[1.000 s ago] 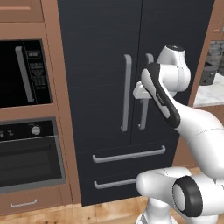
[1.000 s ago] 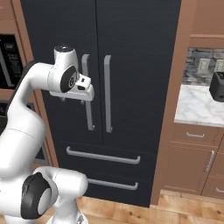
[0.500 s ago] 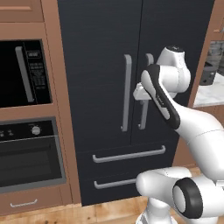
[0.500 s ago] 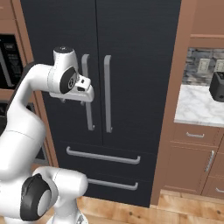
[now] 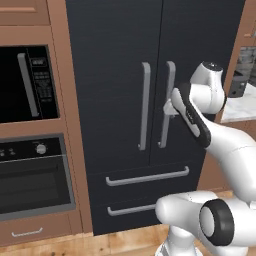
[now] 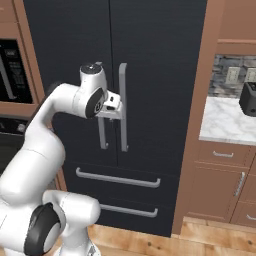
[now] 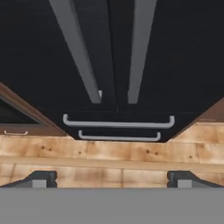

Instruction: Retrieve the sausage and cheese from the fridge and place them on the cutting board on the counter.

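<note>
The fridge [image 5: 115, 75] stands in front of me with both dark doors shut, so the sausage and the cheese are hidden. Two long grey handles run down its middle, the left handle [image 5: 145, 107] and the right handle [image 5: 167, 80]. My gripper [image 5: 169, 107] is raised to the mid-height of the right handle [image 6: 123, 90], still short of it. In the hand view both handles [image 7: 140, 48] hang above my gripper [image 7: 111, 178], whose fingertips [image 7: 41, 177] stand wide apart, open and empty. The cutting board is out of view.
Two drawers with horizontal handles [image 5: 147, 177] sit below the fridge doors. A black microwave [image 5: 27, 82] and wall oven [image 5: 35, 180] in wood cabinetry are at the left. At the right, a white marble worktop [image 6: 225, 125] on brown cabinets carries a dark appliance [image 6: 248, 98]. The floor is wood planks [image 7: 109, 153].
My arm has shifted a little to the right and down, bringing the open gripper closer to the right door handle. The fridge doors stay shut.
</note>
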